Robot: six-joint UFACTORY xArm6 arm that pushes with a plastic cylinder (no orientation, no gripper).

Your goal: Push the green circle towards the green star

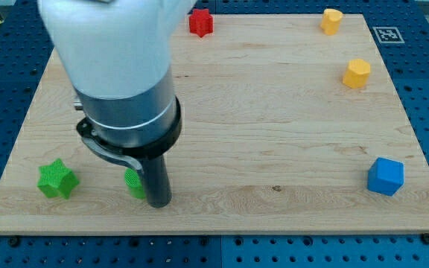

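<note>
Green circle (133,182), partly hidden behind the dark rod, low on the wooden tabletop (274,134) toward the view's left; my tip (159,202) touching or just beside its right edge, with no jaws on this rig, only the rod. Green star (56,179) further left at about the same height, near the circle but apart, so the push judged partly done at most, the gap yet to close. Well apart: red block (200,21) at the top, two yellow blocks (331,21) (357,73) upper right, blue cube (386,176) lower right.
</note>
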